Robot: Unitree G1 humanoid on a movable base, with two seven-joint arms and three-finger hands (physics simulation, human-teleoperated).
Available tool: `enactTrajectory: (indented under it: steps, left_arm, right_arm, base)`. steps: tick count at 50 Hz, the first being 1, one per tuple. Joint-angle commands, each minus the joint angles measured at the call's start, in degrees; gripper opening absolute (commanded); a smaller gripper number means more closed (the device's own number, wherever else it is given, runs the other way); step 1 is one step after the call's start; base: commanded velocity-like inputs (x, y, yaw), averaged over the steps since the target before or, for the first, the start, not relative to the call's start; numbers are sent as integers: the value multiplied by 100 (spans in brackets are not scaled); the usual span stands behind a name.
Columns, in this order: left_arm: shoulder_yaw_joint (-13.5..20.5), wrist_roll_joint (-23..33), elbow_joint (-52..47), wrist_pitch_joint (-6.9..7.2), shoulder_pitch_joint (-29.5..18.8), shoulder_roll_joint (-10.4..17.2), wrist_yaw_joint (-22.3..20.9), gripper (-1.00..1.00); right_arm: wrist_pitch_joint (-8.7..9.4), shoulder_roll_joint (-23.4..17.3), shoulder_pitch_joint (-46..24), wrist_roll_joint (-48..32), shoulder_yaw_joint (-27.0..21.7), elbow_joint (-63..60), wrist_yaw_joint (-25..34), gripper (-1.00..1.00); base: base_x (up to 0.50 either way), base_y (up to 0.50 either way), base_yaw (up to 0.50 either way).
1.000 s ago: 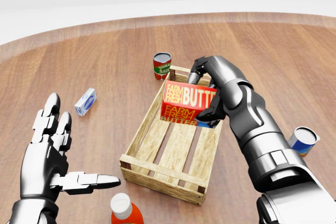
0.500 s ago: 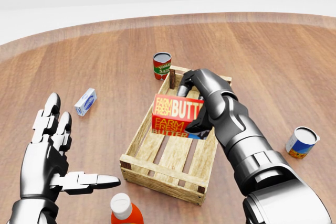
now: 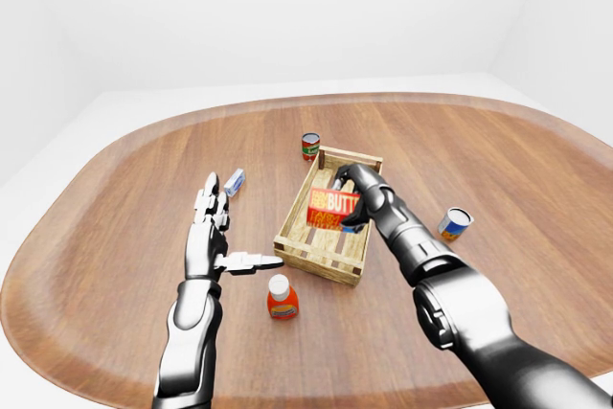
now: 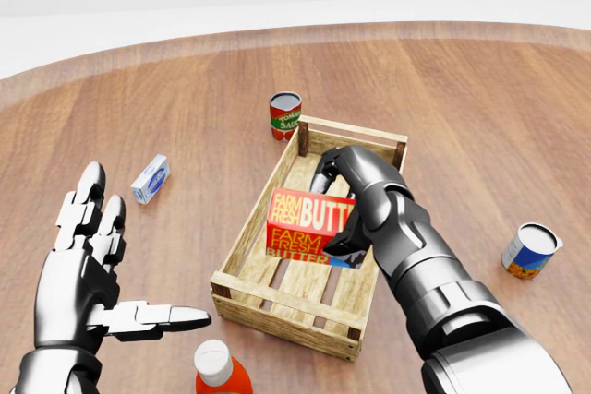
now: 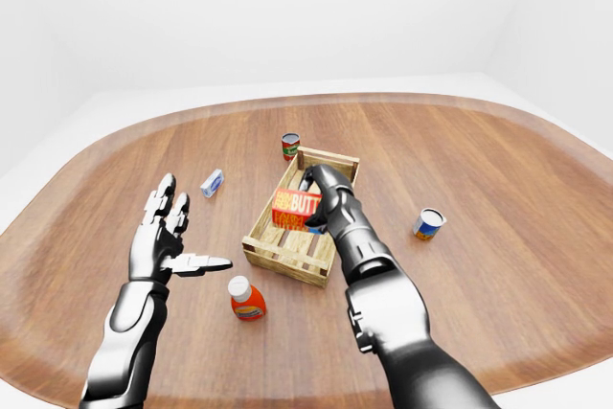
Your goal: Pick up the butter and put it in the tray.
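The butter [image 4: 305, 224] is a red box with white and yellow lettering, held upright over the middle of the wooden slatted tray [image 4: 242, 243]. My right hand [image 4: 343, 200] is shut on its right end, fingers curled over the top edge. I cannot tell whether the box rests on the slats or hangs just above them. At the lower left of the head view my left hand [image 4: 111, 274] stands open, fingers spread and thumb pointing right, holding nothing.
A red tomato can [image 4: 284, 115] stands just beyond the tray's top-left corner. A small blue-white carton [image 4: 150, 178] lies left of the tray. A blue-yellow can [image 4: 530, 250] sits at right. An orange bottle with a white cap [image 4: 218, 371] stands below the tray.
My right hand has carried the butter leftward and down, from over the tray's right rim into its middle. The left hand has not moved.
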Motion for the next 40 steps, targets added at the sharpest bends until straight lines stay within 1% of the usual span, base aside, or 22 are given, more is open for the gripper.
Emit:
enactTrajectory:
  steps: [1,15,36,38,39,40]
  left_arm:
    - [-48,112,631,0,-222,-5,132,100]
    - [-14,87,683,0,-264,10,122,100]
    - [28,45,559,0,-240,22,110,100]
    - [29,48,592,0,-245,23,105,100]
    - [31,44,591,0,-248,23,105,100]
    - [31,43,558,0,-242,24,107,100]
  right_arm:
    - [0,58,-300,174,-271,710,-140,-100]
    - [0,155,-261,145,-314,748,-175,-100]
    - [0,184,-195,118,-330,765,-164,-100]
    - [0,198,-195,113,-324,761,-156,-80]
    - [0,206,-193,128,-333,759,-138,-75]
    - [0,205,-192,112,-321,762,-156,-17]
  base:
    - [0,0,0]
    - [0,0,0]
    - [0,0,0]
    - [0,0,0]
    - [0,0,0]
    - [0,0,0]
